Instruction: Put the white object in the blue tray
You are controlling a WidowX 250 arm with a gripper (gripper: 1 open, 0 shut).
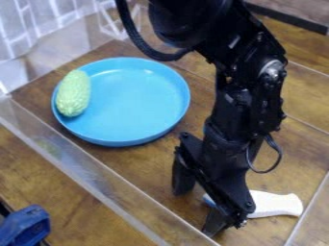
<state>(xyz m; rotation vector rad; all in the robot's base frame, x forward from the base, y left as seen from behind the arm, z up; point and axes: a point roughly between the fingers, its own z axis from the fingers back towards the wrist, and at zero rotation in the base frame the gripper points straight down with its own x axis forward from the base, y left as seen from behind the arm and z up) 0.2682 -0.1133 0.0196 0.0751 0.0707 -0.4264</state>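
Near edge: black gripper [216,197] pointing down, jaws spread wide, nothing held — fingers straddling head end of white object [276,203] on wood table [77,183]. Only forked tail end of white object shows, right of gripper. Farther back, left: blue tray [135,101], well apart — green oval object [72,92] on its left rim.

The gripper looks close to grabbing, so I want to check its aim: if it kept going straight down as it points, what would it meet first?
Most likely the white fish toy: the open gripper straddles its head end, jaws pointing down. Depth is unclear; the wooden table lies just beneath.
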